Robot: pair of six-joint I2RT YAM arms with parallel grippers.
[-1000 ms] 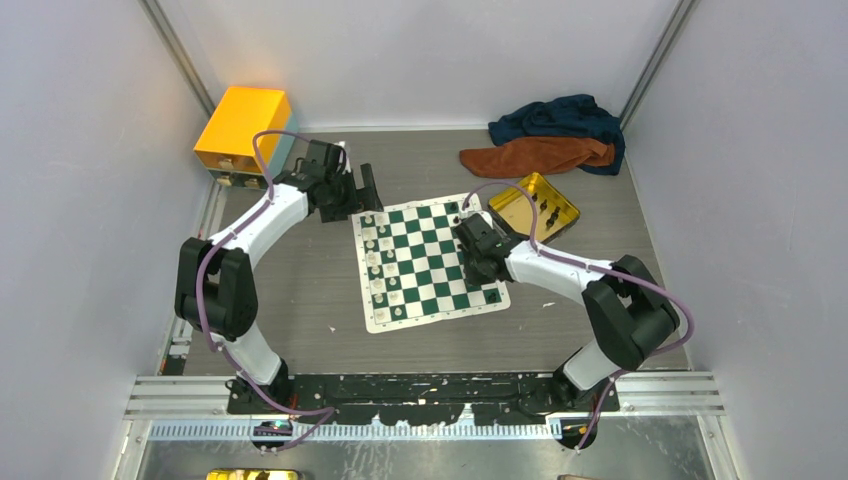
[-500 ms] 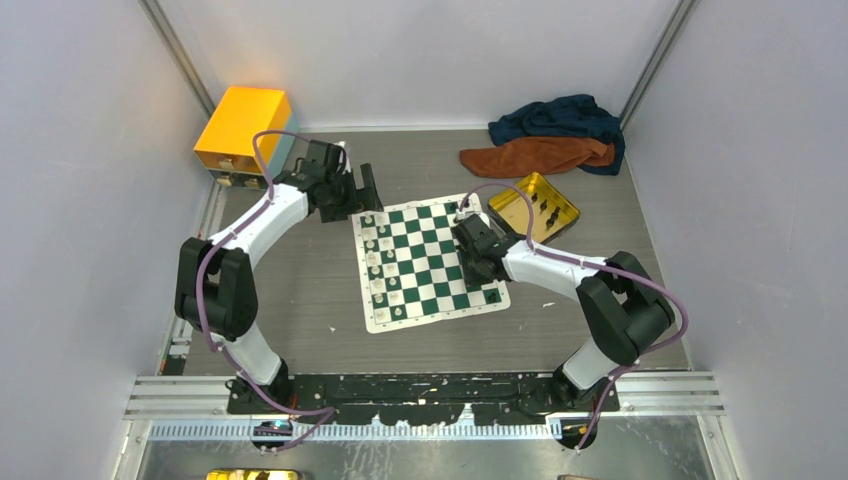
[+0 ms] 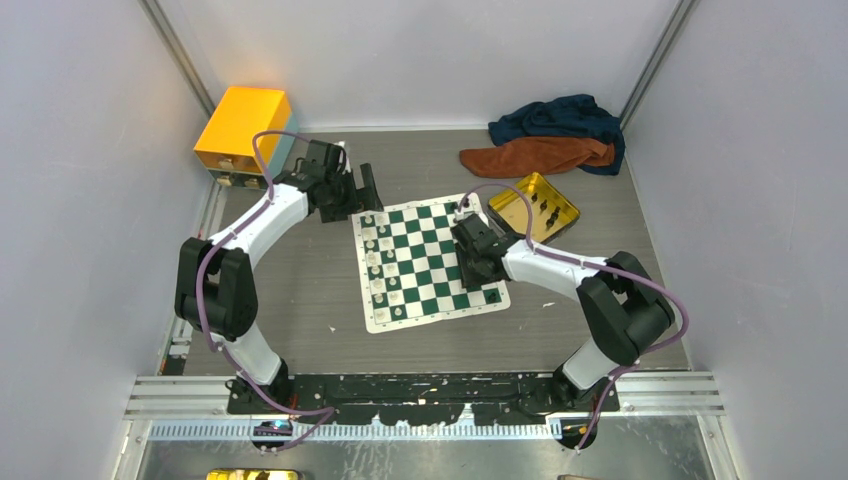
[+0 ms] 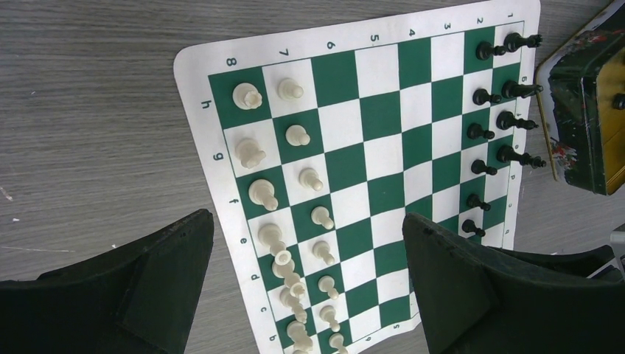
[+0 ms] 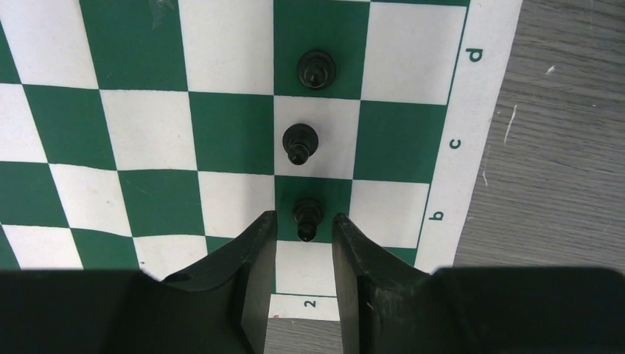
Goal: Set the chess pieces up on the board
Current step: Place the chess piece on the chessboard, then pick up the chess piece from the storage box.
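Setup looks nearly finished: white pieces (image 4: 262, 193) fill the board's (image 3: 430, 262) left two rows, black pieces (image 4: 507, 120) most of the right, a few lie in the gold tin (image 3: 520, 203), right gripper (image 5: 303, 219) parted around a standing pawn (image 5: 307, 217), left gripper (image 4: 306, 221) wide open.

Grey wood-grain table (image 3: 300, 300) — on it the board (image 3: 428, 262), gold tin (image 3: 515, 205), cloths (image 3: 545, 135), yellow box (image 3: 243, 122).
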